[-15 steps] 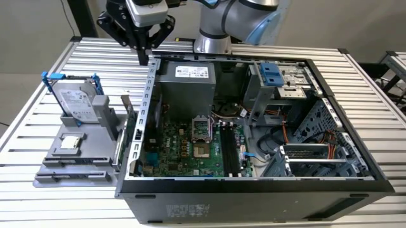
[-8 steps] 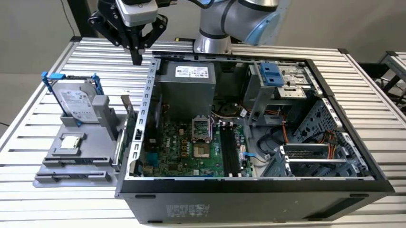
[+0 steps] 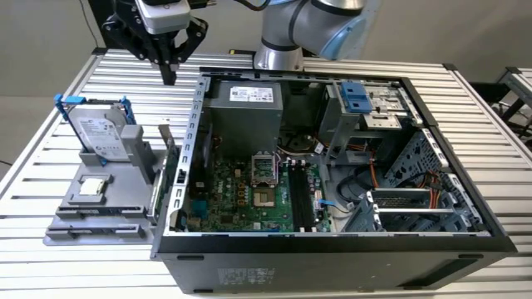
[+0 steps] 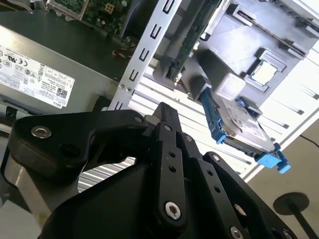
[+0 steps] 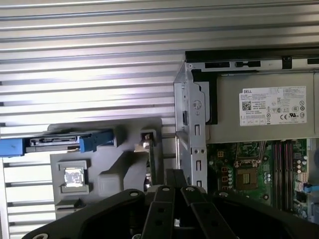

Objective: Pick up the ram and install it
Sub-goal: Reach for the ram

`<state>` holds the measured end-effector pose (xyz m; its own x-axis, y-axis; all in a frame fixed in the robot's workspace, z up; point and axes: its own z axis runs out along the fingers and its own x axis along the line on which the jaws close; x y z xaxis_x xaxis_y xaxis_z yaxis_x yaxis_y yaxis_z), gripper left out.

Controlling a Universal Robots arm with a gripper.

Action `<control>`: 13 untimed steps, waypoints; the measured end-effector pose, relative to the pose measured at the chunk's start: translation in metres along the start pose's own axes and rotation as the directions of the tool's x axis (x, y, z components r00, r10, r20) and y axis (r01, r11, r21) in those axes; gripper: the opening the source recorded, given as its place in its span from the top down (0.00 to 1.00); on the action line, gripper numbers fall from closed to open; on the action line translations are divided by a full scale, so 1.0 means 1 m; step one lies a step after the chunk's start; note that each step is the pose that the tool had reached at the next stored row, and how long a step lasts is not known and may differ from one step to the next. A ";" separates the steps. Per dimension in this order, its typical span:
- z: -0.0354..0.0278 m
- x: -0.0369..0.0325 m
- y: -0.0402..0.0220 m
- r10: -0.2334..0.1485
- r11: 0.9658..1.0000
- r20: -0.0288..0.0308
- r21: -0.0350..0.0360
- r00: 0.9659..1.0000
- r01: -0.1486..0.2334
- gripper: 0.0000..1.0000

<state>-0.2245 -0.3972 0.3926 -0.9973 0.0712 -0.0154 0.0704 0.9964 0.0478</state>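
The ram (image 3: 169, 169) is a narrow circuit-board stick standing on edge in one of the long low slots at the grey holder's front. It shows edge-on at the upper right of the second wrist view (image 4: 188, 40). My gripper (image 3: 171, 76) hangs above the table behind the holder, at the exterior view's upper left, well above and apart from the ram. Its black fingers (image 5: 174, 175) are pressed together with nothing between them. The motherboard's black slots (image 3: 300, 198) lie inside the open case.
The open computer case (image 3: 332, 243) takes up the middle of the slatted table. The holder also carries a silver hard drive with blue brackets (image 3: 101, 134) and a small square CPU chip (image 3: 93, 185). A power supply (image 3: 245, 109) sits at the case's rear.
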 end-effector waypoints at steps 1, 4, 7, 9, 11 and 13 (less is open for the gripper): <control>0.0000 0.0021 -0.0001 0.000 1.000 0.000 0.000 1.000 0.000 1.00; -0.0002 0.0079 -0.0004 0.000 1.000 0.000 0.000 1.000 0.000 1.00; -0.0002 0.0136 -0.0007 0.000 1.000 0.000 0.000 1.000 0.000 1.00; -0.0003 0.0174 -0.0009 0.000 1.000 0.000 0.000 1.000 0.000 1.00; -0.0004 0.0212 -0.0011 0.000 1.000 0.000 0.000 1.000 0.000 1.00; -0.0004 0.0250 -0.0014 0.000 1.000 0.000 0.000 1.000 0.000 1.00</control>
<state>-0.2496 -0.3968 0.3926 -0.9973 0.0711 -0.0154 0.0703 0.9964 0.0479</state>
